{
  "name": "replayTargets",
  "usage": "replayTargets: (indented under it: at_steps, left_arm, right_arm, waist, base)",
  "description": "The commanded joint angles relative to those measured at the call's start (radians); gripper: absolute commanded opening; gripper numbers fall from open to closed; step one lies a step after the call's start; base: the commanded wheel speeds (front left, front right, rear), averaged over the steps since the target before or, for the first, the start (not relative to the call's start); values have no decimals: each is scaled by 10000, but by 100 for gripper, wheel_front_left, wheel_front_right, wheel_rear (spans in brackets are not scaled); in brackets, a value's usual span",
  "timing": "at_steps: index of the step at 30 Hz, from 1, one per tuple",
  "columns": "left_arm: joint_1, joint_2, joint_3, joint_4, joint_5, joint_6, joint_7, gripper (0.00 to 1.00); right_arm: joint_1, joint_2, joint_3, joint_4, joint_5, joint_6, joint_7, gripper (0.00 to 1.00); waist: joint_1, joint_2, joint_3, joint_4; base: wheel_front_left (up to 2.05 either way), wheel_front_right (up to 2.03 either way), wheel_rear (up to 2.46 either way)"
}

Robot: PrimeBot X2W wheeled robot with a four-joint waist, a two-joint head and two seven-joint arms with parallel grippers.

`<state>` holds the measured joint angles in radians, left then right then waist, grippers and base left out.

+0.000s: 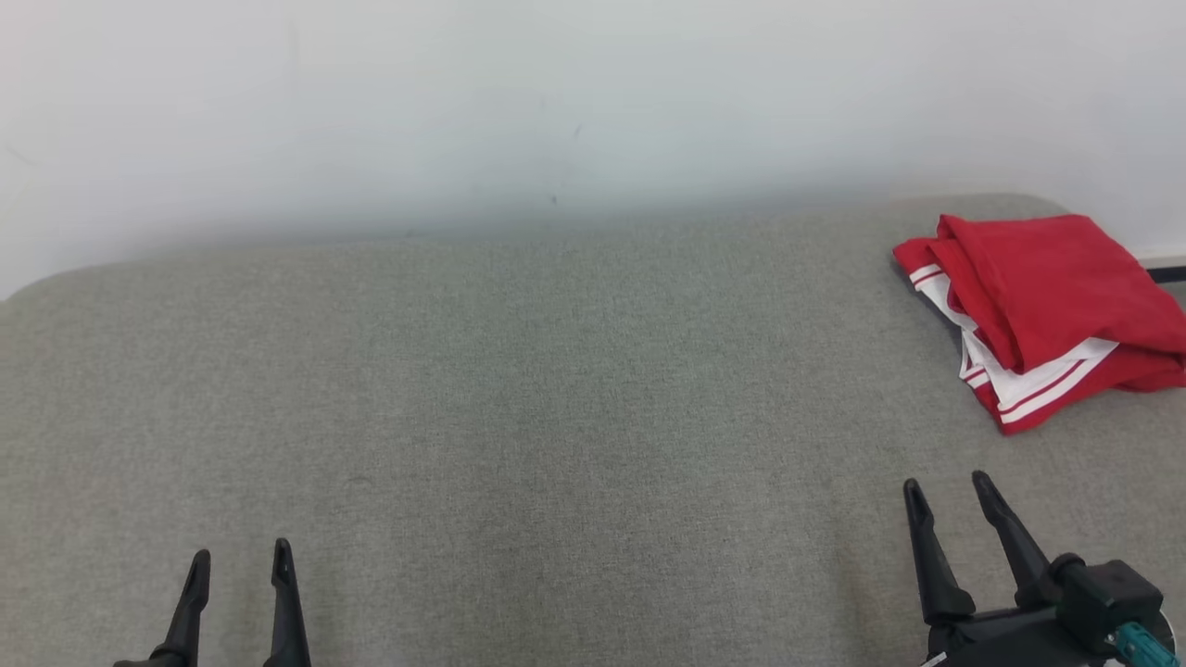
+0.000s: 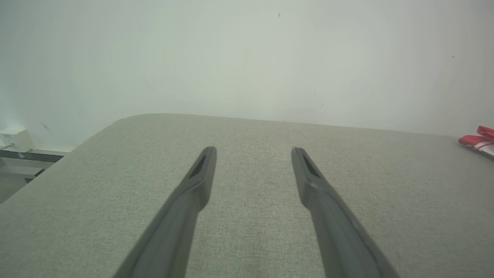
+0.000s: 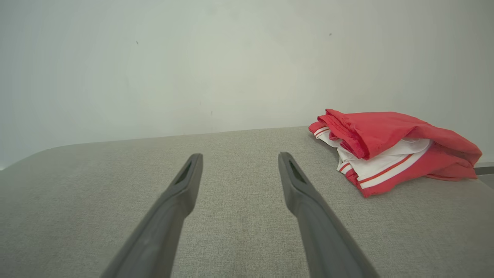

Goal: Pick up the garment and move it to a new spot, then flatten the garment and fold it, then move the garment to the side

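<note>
At the far right corner of the grey surface (image 1: pixel 519 389), the red-and-white garment (image 1: pixel 1042 310) lies loosely folded.
The left gripper (image 1: pixel 240 553) and right gripper (image 1: pixel 947 484) hover near the front edge, jaws spread wide and empty, well apart from the cloth. The bundle sits close to the right edge; a one-sided pinch or drag could undo its layers or tip it off.

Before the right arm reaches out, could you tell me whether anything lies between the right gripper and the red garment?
Nothing visible does. The right gripper is open, and the garment lies beyond its fingertips, a little to the right, with only the bare grey surface between them.
</note>
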<state>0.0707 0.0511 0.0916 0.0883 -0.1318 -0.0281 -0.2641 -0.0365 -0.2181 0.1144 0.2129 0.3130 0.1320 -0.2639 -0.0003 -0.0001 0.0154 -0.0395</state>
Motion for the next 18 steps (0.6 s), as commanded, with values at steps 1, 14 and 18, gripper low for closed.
replayTargets:
  at_steps: [1,14,18]
  left_arm:
    - [82,-4,10,38,-87,-52,6,100]
    - [72,-5,-41,208,40,-196,6,100]
    - [38,-5,-5,170,47,-249,6,100]
  right_arm:
    - [126,111,-132,-80,-26,-32,4,100]
    - [18,406,-296,-231,-410,-32,4,100]
    - [60,451,-272,-185,-418,-30,4,100]
  waist:
    - [3,1,-192,87]
    - [3,1,-369,122]
    - [3,1,-379,143]
  base:
    - [0,0,0]
    - [0,0,0]
    - [0,0,0]
